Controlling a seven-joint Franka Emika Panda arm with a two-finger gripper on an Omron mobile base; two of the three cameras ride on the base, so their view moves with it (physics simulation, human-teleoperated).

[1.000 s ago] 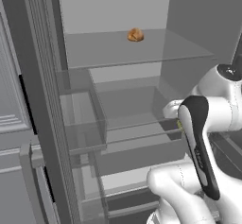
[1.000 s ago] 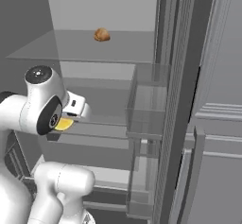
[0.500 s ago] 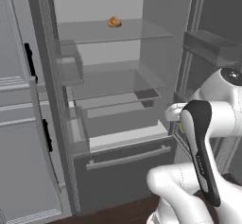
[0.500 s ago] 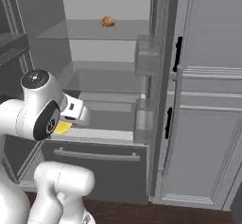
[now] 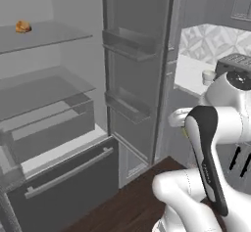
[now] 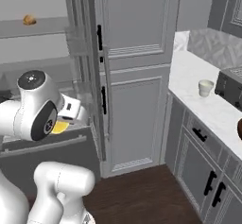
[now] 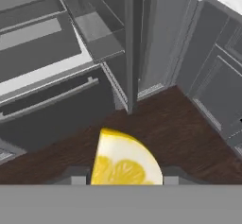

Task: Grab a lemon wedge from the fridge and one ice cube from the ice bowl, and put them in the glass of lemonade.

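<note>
A grey kitchen with a dark wood floor (image 7: 179,124) is surrounding the robot, and the fridge (image 5: 63,143) is standing open on the left. The lemon wedge (image 7: 124,159) is sitting between the jaws, which are closing on it from both sides; in the hand view it is showing its cut face, hanging above the floor just in front of the fridge's bottom drawer (image 7: 52,109). In the right base view the same yellow piece (image 6: 59,126) is peeking out beside the arm's round wrist, level with the drawer top. The gripper (image 7: 124,178) is pointing down and forward, toward the gap between the fridge's open door (image 5: 137,69) and the tall paneled cabinet (image 6: 134,76). Inside the fridge, clear shelves (image 5: 44,86) are lying bare except for a small orange-brown item (image 5: 22,27) on the upper shelf, well apart from the arm. To the right, a pale stone surface (image 6: 208,105) is running along the wall, carrying the glass of lemonade (image 6: 205,88) and, just beside it, a dark toaster (image 6: 230,84). At the far right edge, a sliver of the reddish-brown ice bowl (image 6: 239,130) is showing on that surface.
</note>
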